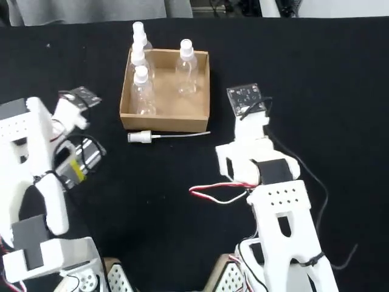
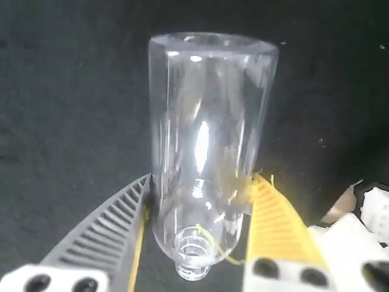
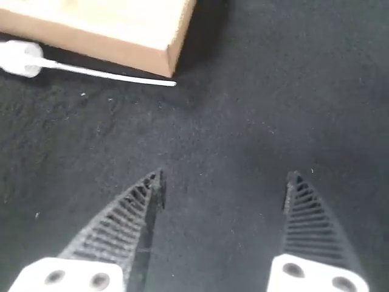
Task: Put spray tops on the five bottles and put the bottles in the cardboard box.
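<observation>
Left claw [image 2: 200, 182]: is gripping an uncapped clear bottle [image 2: 213, 121] close to its neck, at the table's left side.
Right claw [image 3: 226, 176]: is hanging partly open over the black table [image 3: 273, 91], just near of the box's right corner.
Cardboard box [image 1: 165, 121]: is sitting far and central, holding capped bottles [image 1: 143, 91] upright.
Loose spray top [image 1: 141, 137]: is lying just beside the box's near wall, its tube pointing right.

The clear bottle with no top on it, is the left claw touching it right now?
Touching. The left wrist view shows the clear bottle wedged in the left claw, with both sides of the bottle pressed against the claw near its neck.
</observation>
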